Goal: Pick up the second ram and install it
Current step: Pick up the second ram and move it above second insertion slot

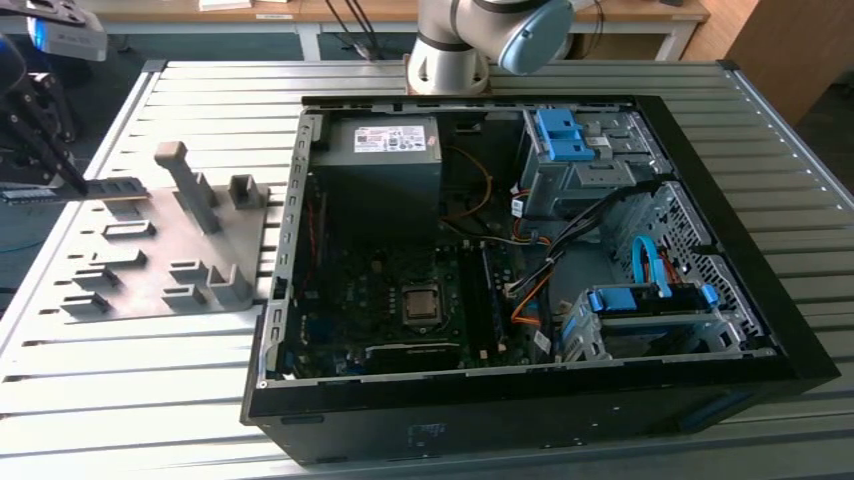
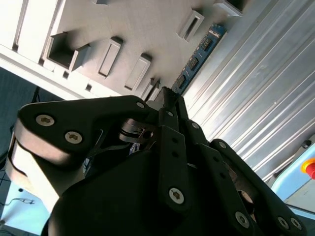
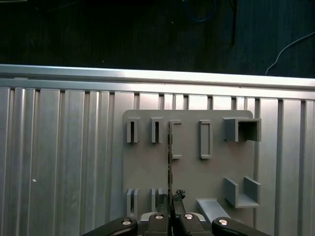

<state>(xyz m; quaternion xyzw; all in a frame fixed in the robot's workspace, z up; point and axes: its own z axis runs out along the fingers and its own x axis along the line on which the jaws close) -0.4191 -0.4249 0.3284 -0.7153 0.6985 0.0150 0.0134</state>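
The second ram (image 2: 199, 51) is a narrow blue board with black chips, and my gripper (image 2: 167, 98) is shut on it near its middle. In the first wrist view the second ram (image 3: 169, 157) appears edge-on as a thin line running away from my gripper (image 3: 170, 210), over the slots of the grey fixture plate (image 3: 197, 172). In the exterior view my gripper (image 1: 74, 183) is at the far left, with the second ram (image 1: 114, 187) lying level at the fixture plate's (image 1: 147, 270) far edge. I cannot tell whether the stick still touches the plate.
The open computer case (image 1: 287, 300) lies to the exterior view's right of the plate, with the motherboard (image 1: 387, 310), blue drive brackets (image 1: 561, 135) and cables inside. The arm's base (image 1: 454, 50) stands behind the case. Upright grey blocks (image 1: 187, 185) rise from the plate.
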